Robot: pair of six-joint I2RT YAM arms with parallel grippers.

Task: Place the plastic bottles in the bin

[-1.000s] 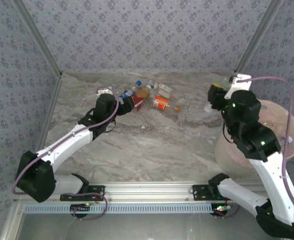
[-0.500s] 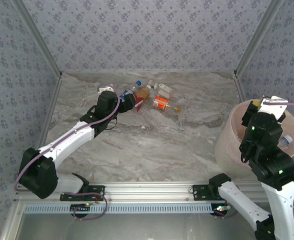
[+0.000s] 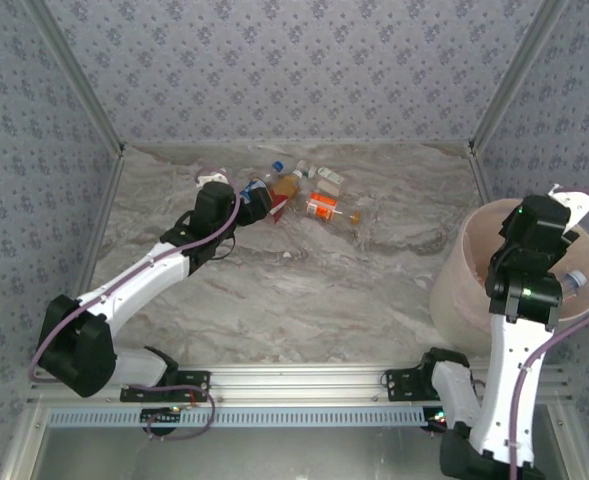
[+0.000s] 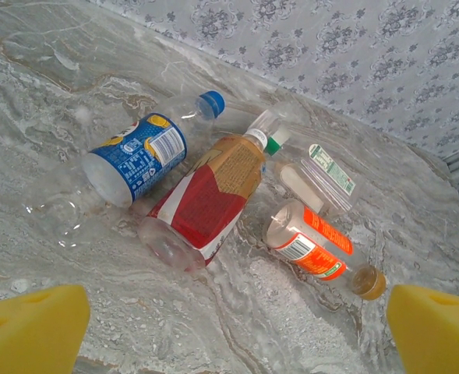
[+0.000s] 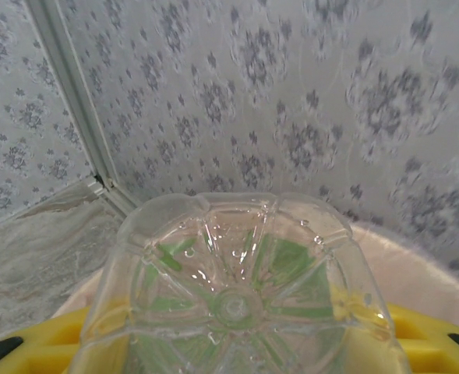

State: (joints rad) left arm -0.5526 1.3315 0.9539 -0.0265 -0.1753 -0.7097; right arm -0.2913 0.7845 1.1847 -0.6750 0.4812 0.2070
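Several plastic bottles (image 3: 309,195) lie in a cluster at the back of the table. My left gripper (image 3: 259,205) hovers just left of them, open (image 4: 233,335), its yellow fingertips (image 4: 26,331) wide apart and empty. Ahead of it lie a blue-label bottle (image 4: 135,160), a red-label bottle (image 4: 202,199), an orange-label bottle (image 4: 315,245) and a clear green-label bottle (image 4: 323,175). My right gripper (image 3: 534,222) is raised over the pink-beige bin (image 3: 464,275), shut on a clear bottle with a green label (image 5: 233,296), base toward the camera. The bin rim (image 5: 416,269) shows behind it.
Another bottle (image 3: 576,281) lies inside the bin by its right side. Patterned walls close the table at the back and both sides, with metal posts (image 3: 74,75) in the corners. A rail (image 3: 294,380) runs along the near edge.
My right arm has swung right and down from the table's back right to above the bin, carrying the clear bottle. The left arm has barely moved.
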